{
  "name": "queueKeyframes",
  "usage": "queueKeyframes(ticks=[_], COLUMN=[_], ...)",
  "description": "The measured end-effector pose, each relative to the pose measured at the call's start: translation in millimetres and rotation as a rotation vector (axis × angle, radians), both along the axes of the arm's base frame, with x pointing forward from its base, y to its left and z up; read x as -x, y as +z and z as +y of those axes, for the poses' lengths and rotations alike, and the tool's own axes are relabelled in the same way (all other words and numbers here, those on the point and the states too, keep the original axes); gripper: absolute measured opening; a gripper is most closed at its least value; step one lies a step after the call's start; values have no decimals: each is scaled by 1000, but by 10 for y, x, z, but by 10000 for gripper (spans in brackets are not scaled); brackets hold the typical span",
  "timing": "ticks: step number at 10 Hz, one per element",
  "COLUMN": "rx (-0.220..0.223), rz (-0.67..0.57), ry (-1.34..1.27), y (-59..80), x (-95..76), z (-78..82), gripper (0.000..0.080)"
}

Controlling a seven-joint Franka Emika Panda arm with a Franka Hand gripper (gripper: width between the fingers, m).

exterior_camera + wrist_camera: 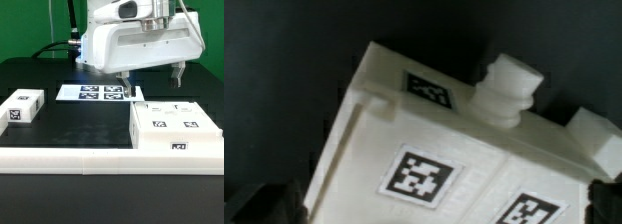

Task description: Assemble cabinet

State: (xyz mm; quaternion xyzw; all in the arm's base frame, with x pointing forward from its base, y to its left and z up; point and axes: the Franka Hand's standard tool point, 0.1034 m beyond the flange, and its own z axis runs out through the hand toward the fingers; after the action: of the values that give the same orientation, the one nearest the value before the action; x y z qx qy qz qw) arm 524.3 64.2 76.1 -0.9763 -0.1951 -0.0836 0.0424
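Observation:
The cabinet body [175, 125] is a large white box with several marker tags, lying on the black table at the exterior view's right. A smaller white tagged panel block [22, 106] lies at the exterior view's left. My gripper [152, 80] hangs just above the far part of the body, its fingers [124, 84] spread wide and holding nothing. In the wrist view the body [438, 130] fills the lower middle of the picture, with tags and knobbed pegs [509, 80] along one edge. My gripper [434, 212] is open, its dark fingertips [260, 205] at either side of the wrist view.
The marker board [100, 92] lies flat behind the middle of the table. A long low white L-shaped rail [80, 157] runs across the table and touches the cabinet body's front. A green wall stands behind.

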Motion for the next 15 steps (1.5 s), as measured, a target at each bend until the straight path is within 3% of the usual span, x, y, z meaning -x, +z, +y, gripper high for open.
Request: queueKeyframes(ticks=[3,8,10,13,15], rx=[-42,-60,-81,-74,-44], rz=[26,56,64,77,98], ry=[-195,-441,-515,-502,-463], y=[-4,-86,-112,-126,-165], x=[14,161,155,188,279], z=[51,410,389,403,459], gripper=[797,797,797,797,797])
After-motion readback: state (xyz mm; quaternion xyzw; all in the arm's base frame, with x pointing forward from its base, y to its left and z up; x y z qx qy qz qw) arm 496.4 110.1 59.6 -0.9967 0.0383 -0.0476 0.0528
